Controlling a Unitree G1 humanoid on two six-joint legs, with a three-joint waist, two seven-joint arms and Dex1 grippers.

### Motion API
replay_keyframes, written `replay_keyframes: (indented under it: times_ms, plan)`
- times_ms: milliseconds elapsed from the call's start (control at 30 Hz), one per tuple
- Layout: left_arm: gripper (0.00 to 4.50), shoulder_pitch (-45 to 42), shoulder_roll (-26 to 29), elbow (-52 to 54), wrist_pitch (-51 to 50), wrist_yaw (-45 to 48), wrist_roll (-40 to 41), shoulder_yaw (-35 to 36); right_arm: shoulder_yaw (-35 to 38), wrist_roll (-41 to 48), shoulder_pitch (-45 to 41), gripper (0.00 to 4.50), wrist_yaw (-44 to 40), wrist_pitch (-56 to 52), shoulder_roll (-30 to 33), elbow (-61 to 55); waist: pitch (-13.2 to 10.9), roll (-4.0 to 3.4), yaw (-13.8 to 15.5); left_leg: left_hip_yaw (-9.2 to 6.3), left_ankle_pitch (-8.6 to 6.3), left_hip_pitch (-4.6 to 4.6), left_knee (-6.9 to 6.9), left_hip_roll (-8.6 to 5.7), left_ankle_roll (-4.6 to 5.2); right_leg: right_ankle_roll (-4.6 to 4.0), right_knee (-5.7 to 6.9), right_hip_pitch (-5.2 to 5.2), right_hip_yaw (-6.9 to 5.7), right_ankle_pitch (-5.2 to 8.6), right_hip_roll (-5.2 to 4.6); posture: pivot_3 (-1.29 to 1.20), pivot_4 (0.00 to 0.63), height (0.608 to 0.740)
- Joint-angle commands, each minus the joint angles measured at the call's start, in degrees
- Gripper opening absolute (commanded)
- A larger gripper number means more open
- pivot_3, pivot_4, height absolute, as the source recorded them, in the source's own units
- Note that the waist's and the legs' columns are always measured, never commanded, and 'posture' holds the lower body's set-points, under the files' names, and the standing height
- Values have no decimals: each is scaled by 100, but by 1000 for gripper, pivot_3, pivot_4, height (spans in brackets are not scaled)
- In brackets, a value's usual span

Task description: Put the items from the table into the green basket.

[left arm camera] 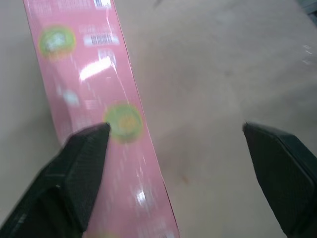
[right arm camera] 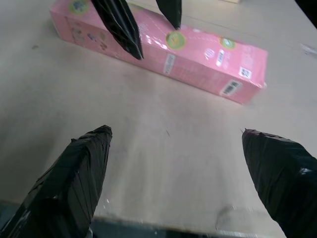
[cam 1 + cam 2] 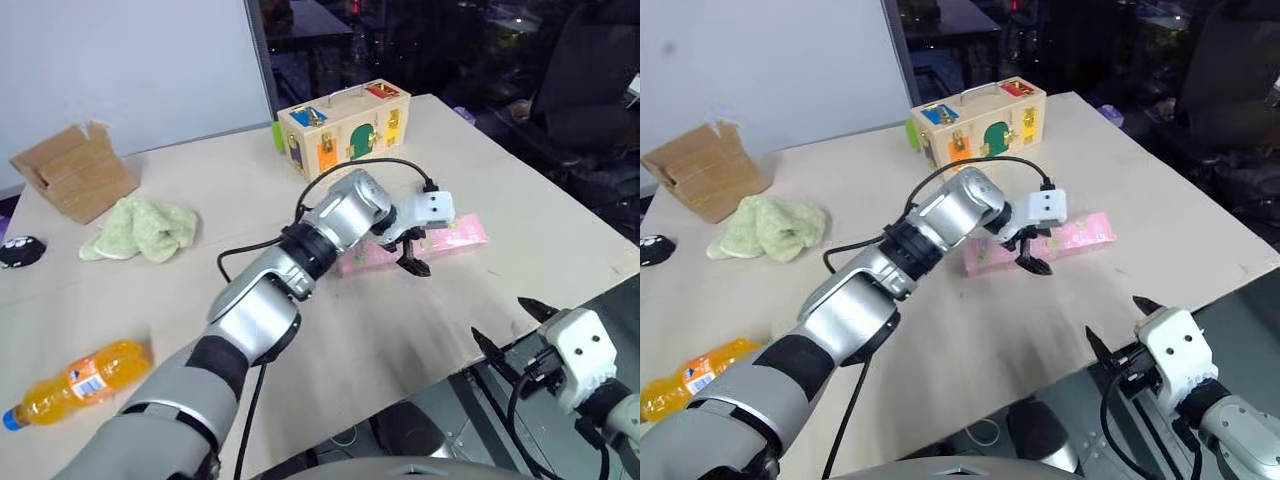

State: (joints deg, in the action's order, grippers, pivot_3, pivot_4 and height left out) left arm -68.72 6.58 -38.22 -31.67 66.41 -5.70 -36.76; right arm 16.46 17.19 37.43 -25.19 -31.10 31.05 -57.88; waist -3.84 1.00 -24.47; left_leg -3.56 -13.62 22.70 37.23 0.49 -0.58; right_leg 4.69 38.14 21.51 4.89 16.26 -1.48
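The long pink box (image 3: pixel 458 237) lies flat on the beige table (image 3: pixel 250 190), right of centre. My left gripper (image 3: pixel 410 256) hangs open just over the box's near side; in the left wrist view one finger (image 1: pixel 79 168) overlaps the pink box (image 1: pixel 89 79) and the other is over bare table. My right gripper (image 3: pixel 510 325) stands open and empty past the table's front edge, aimed at the box (image 2: pixel 198 64). The orange bottle (image 3: pixel 80 382) with a blue cap lies near the front left. A pale green cloth (image 3: pixel 140 228) is bunched at the left. The green basket is out of view.
A wooden latch box (image 3: pixel 345 125) with coloured panels stands behind the pink box. An open brown cardboard box (image 3: pixel 72 172) sits at the far left, with a small black object (image 3: pixel 20 250) near the left edge. The table's front edge (image 3: pixel 500 335) runs just before my right gripper.
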Motion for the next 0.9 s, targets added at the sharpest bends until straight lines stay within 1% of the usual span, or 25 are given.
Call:
replay_keyframes:
  times_ms: [33, 133, 233, 333, 400, 500, 667, 800, 900]
  plan:
    - [4420, -249, -351, -653, 211, -567, -440, -79, 160, -18, 67, 4500, 41, 156, 21, -212, -6, 9, -58, 1, 0, -1, 0, -1, 0, 0, -3, -1, 1, 0, 0, -515, 72, 740]
    - [4420, -345, -500, -839, 345, -861, -504, 162, 178, -5, 133, 4500, 68, 251, 49, -212, -24, 31, -191, 2, -1, 1, -2, -4, 0, 1, -12, -3, 6, 0, -7, -528, 76, 740]
    - [4420, -392, -476, -804, 437, -1071, -530, 381, 221, 41, 197, 4500, 99, 335, 76, -212, -44, 36, -329, 5, -1, 0, -7, -5, 0, 5, -14, -2, 15, -1, -14, -529, 76, 740]
    - [4420, -324, -440, -677, 459, -1247, -636, 440, 207, 34, 206, 4500, 152, 361, 81, -212, -69, 38, -395, 3, -4, -2, -11, -7, 4, 14, -14, -1, 29, -2, -19, -529, 76, 740]
    - [4420, -295, -459, -800, 511, -1403, -743, 419, 152, 28, 170, 4500, 197, 347, 81, -212, -74, 39, -429, 3, -5, -1, -11, -8, 6, 20, -15, -1, 28, -1, -24, -520, 71, 740]
    - [4420, -312, -571, -1467, 735, -1757, -956, 366, 44, 21, 93, 4500, 258, 321, 89, -212, -75, 40, -450, 2, -10, -1, -11, -11, 16, 30, -15, -1, 29, 2, -33, -524, 72, 740]
    - [4420, -464, -835, -2568, 786, -1885, -999, 571, 8, 21, 46, 4500, 294, 310, 99, -212, -78, 54, -460, 4, -14, 0, -11, -18, 20, 39, -19, -2, 25, 5, -36, -526, 71, 740]
    - [4420, -506, -964, -3027, 1004, -1921, -1128, 636, -52, 5, 23, 4500, 337, 318, 107, -212, -77, 60, -471, 4, -16, -5, -11, -18, 22, 40, -20, -9, 25, 5, -36, -530, 70, 740]
    - [4420, -559, -995, -3251, 1057, -2114, -1197, 755, -101, -3, 7, 4500, 376, 331, 126, -212, -81, 76, -477, -1, -17, -14, -11, -15, 20, 41, -24, -26, 22, 6, -40, -540, 74, 740]
